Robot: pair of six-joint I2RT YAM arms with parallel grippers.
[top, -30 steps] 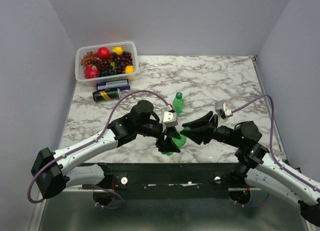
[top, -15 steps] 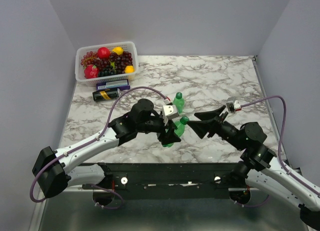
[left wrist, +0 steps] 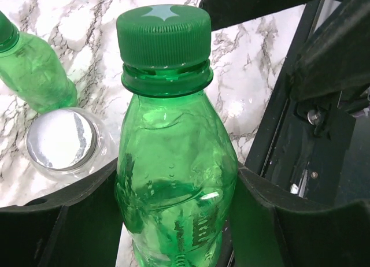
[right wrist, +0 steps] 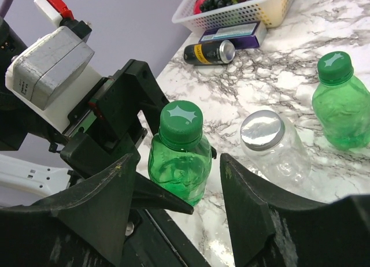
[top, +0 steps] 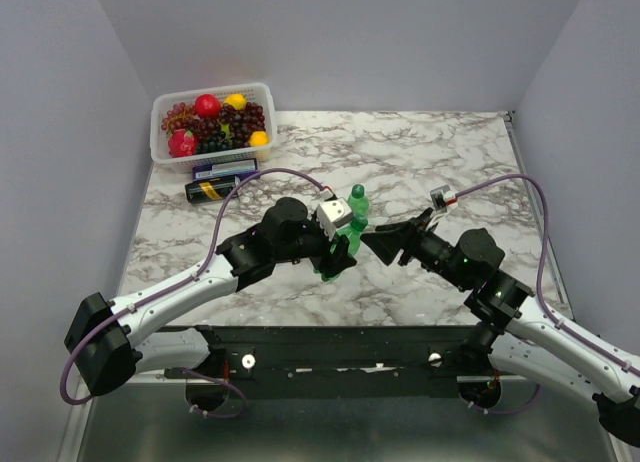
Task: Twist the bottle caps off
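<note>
L arm is stretched in low over the table (top: pixel 450 162), elbow out. L gripper (top: pixel 338 254) is pinched on the body of a green bottle (left wrist: pixel 173 180) below the neck, and the bottle is held approx. upright. R arm is reached in from the opposite side. R gripper (top: pixel 380 242) is spread, tips just beside that bottle's green cap (right wrist: pixel 181 121); contact can't be told. Bare marble lies beyond & right of the bottle. A second green bottle (right wrist: pixel 341 111) & a clear bottle (right wrist: pixel 277 154) w/ silver cap (right wrist: pixel 262 130) are stood just behind it, both capped.

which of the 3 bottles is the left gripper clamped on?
The green bottle clamped in the left gripper, its cap on. The other green bottle and the clear silver-capped bottle stand ungripped behind it.
</note>
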